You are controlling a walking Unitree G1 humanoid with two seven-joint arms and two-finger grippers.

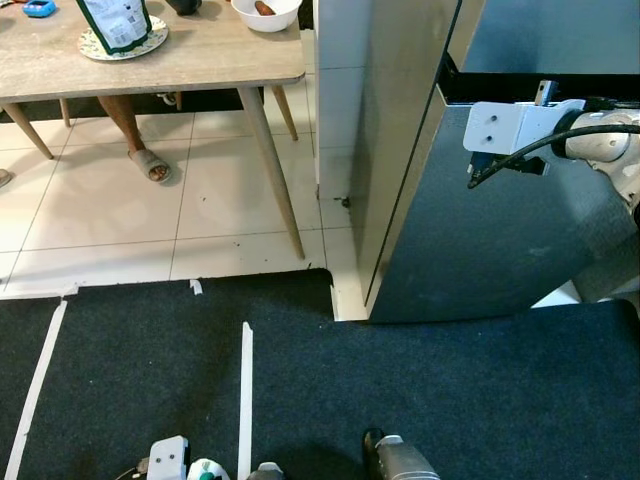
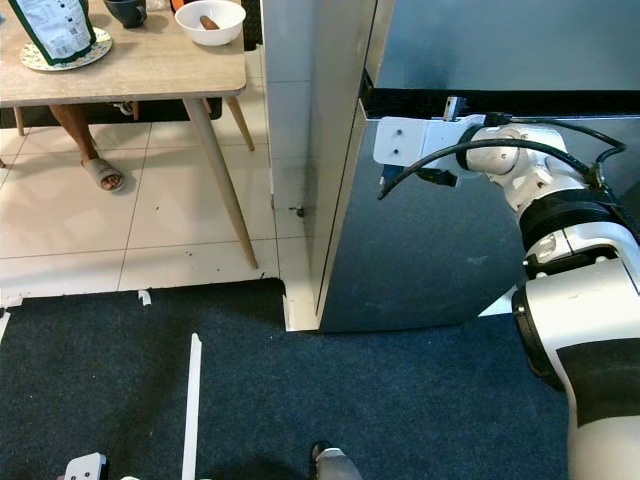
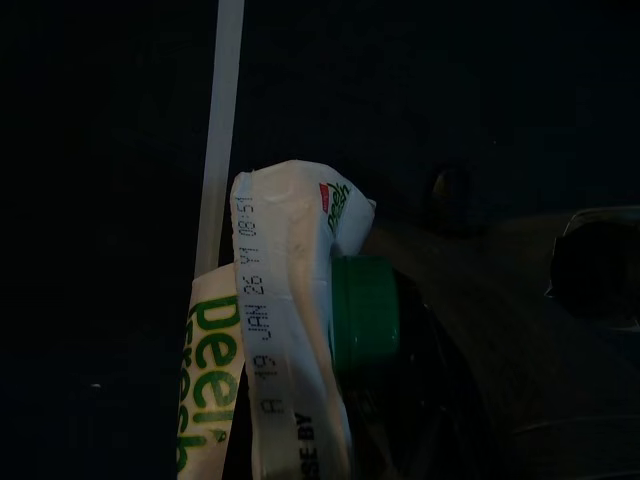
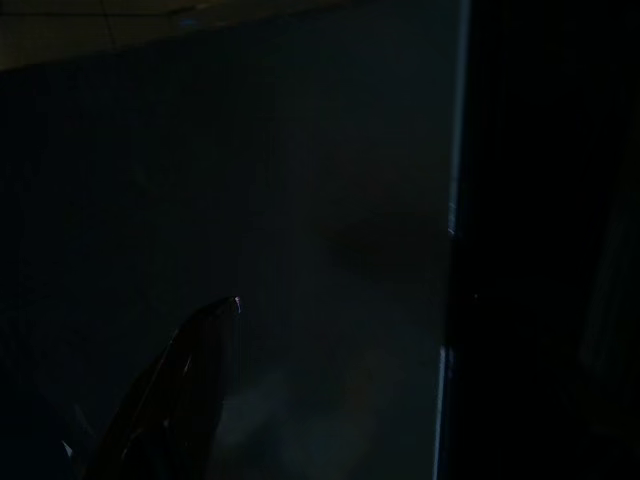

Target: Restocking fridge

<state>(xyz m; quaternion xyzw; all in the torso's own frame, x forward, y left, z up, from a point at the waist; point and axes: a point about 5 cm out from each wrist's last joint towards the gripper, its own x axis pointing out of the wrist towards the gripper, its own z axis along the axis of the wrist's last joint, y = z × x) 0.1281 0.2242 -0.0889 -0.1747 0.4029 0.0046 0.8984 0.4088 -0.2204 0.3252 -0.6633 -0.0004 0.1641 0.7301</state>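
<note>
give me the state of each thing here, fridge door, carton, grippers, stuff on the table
fridge door: closed
right gripper: up at the door's top edge, fingers hidden
milk carton: held in the left gripper, green cap on
white bowl: upright on the table, food inside
pouch: standing on a plate

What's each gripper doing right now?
Left gripper: closed on a carton with a green cap.
Right gripper: at the fridge door; fingers cannot be told.
</note>
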